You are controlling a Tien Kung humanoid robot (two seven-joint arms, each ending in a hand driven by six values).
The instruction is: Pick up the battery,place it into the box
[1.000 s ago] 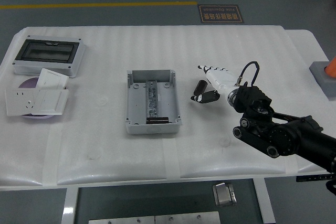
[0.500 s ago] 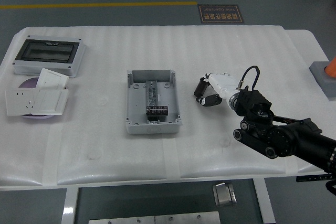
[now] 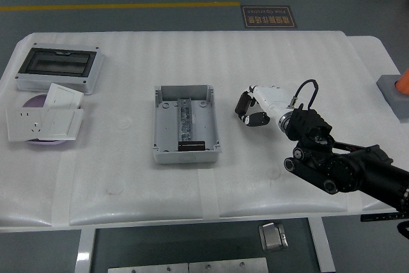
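Black links of the right arm (image 3: 348, 167) fill the lower right of the frame, reaching up and left over the white table (image 3: 128, 183). At its end, right of centre, the white right hand (image 3: 259, 105) has its dark-tipped fingers (image 3: 243, 103) curled around a small black cylinder, the battery (image 3: 254, 118), which shows just under the palm. Half a second ago the hand sat slightly lower and its fingers were more loosely arranged; now they are drawn in tighter and the hand has edged a little up and left. Just left of it, at the middle of the frame, the open grey box (image 3: 185, 123) lies flat, apart from the hand. A dark strip near its lower end looks different from the earlier frame, where black terminals showed there. In the left part of the frame lie white socket plates (image 3: 43, 121). Above them, in the upper left, stands a grey enclosure (image 3: 57, 68) with a dark window.
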